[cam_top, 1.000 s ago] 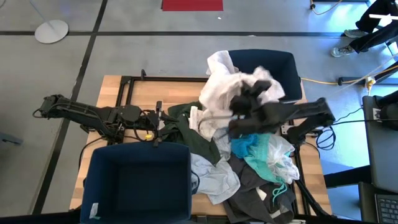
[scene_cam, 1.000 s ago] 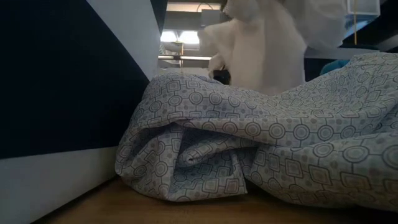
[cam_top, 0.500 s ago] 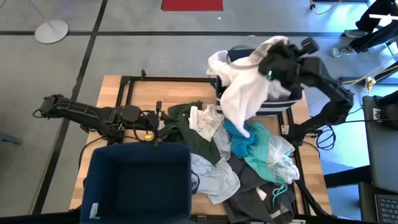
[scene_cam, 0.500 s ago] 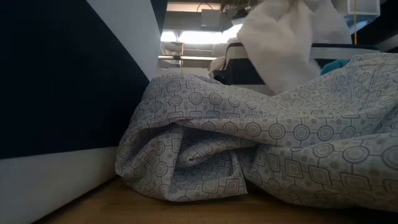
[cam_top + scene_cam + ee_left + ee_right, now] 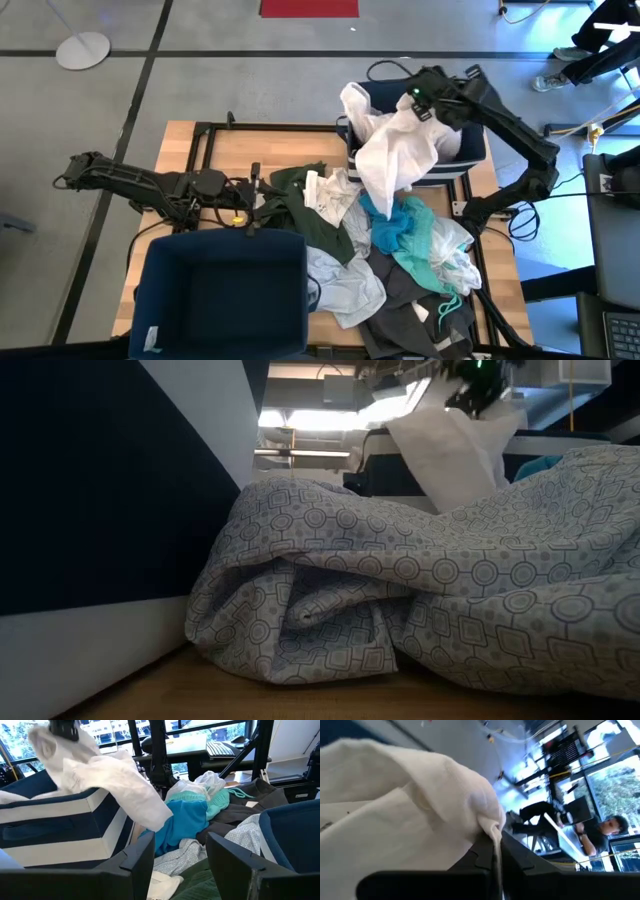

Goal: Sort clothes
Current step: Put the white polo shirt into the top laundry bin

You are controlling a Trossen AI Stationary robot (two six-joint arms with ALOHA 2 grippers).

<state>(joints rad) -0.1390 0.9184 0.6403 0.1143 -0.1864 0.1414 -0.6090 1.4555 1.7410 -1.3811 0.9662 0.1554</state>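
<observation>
Right hand clamped on a white garment — held above the striped navy bin at the surface's far right, cloth trailing over the bin's near wall. Left hand rests part open, holding nothing, beside the heap of clothes — teal, olive, grey — at mid-surface.

Bare bench lies open behind the left tool. Ahead of it, piled clothes block the middle; a white garment drapes over the far bin's rim.
</observation>
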